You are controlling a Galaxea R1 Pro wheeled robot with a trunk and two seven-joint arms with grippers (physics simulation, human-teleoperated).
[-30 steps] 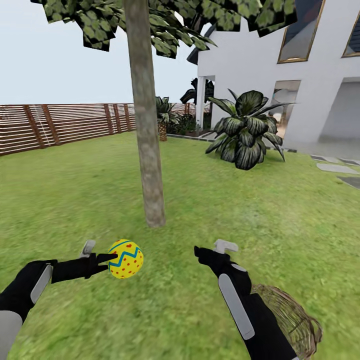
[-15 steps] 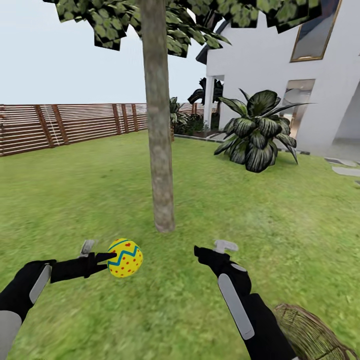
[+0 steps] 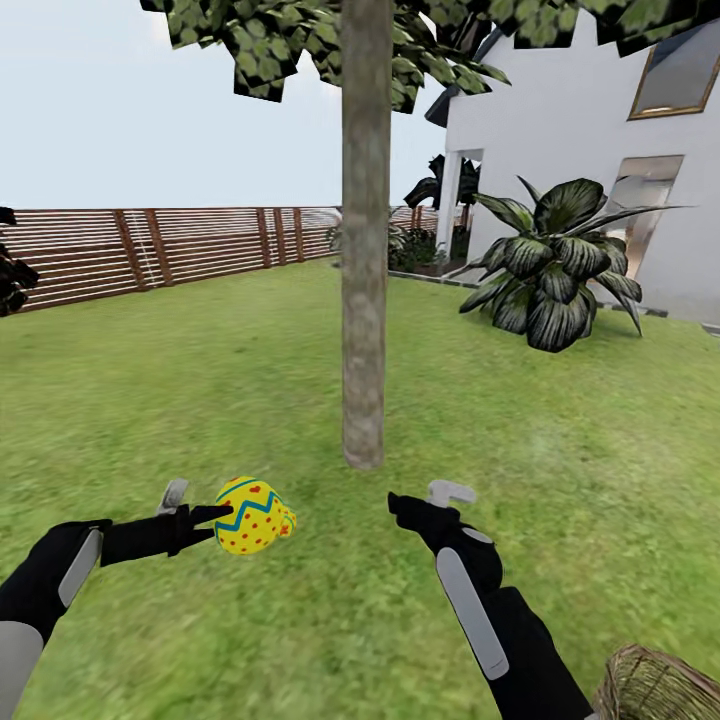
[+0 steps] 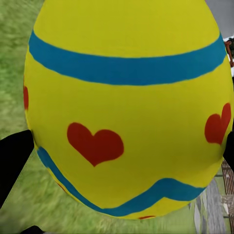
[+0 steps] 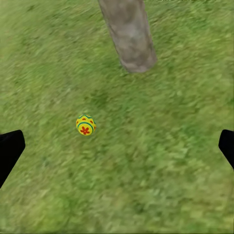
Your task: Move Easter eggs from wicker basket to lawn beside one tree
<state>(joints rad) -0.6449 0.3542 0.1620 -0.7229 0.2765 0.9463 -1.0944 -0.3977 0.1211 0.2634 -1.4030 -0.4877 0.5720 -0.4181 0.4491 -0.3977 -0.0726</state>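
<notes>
My left gripper (image 3: pixel 205 504) is shut on a yellow Easter egg (image 3: pixel 248 516) with blue bands and red hearts, held above the lawn (image 3: pixel 150 380); up close this egg (image 4: pixel 122 107) sits between the dark fingertips (image 4: pixel 13 158). A second egg (image 5: pixel 86 125) lies on the grass close to the tree's base (image 5: pixel 130 39); in the head view it (image 3: pixel 288 522) peeks out from behind the held one. The grey-brown tree trunk (image 3: pixel 364 300) rises just ahead of both arms. My right gripper (image 3: pixel 426 497) is open with nothing in it. The wicker basket's rim (image 3: pixel 655 688) shows at the bottom right corner.
A brown slat fence (image 3: pixel 150 250) runs along the back left. A white house (image 3: pixel 590 150) and a large dark-leaved shrub (image 3: pixel 555 270) stand at the right. Open grass spreads around the trunk on all sides.
The whole view has shifted: trunk, shrub and house slide right in the picture, and the basket drops toward the corner. Both arms keep their pose, and the left gripper still holds the egg.
</notes>
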